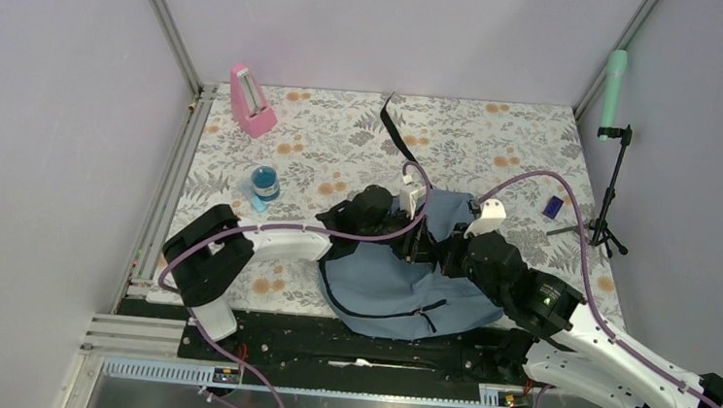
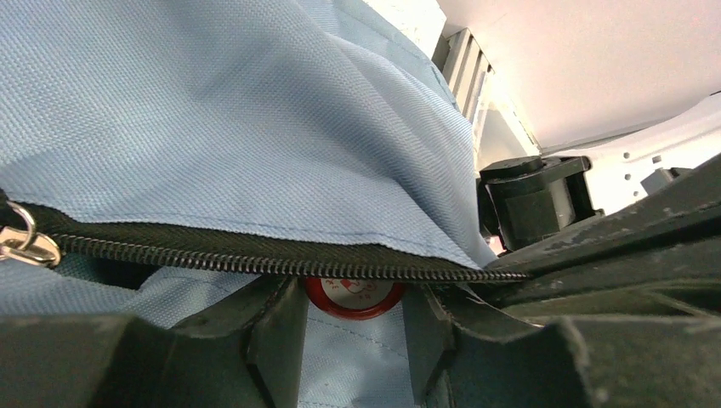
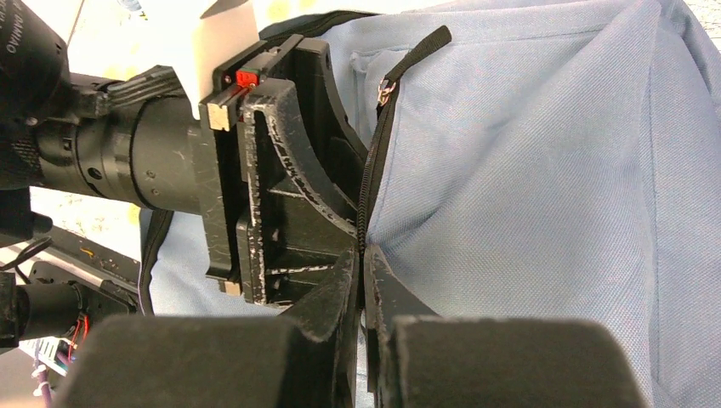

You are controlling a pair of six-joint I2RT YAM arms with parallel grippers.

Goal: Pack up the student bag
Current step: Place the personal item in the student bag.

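The grey-blue student bag (image 1: 400, 290) lies flat at the table's near middle, its black strap (image 1: 398, 129) trailing towards the back. My right gripper (image 3: 364, 268) is shut on the bag's dark zipper edge (image 3: 371, 170) and holds the flap up. My left gripper (image 2: 353, 310) reaches under that raised edge (image 2: 255, 255), its fingers on either side of a small round thing with a red rim and a white face (image 2: 353, 293), which is half hidden by the zipper. In the top view both grippers (image 1: 416, 240) (image 1: 446, 253) meet over the bag's upper part.
A pink wedge-shaped object (image 1: 252, 101) stands at the back left. A blue-topped jar (image 1: 265, 183) sits left of the bag. A small dark blue item (image 1: 552, 206) lies at the right, near a black tripod (image 1: 611, 199) holding a green cylinder.
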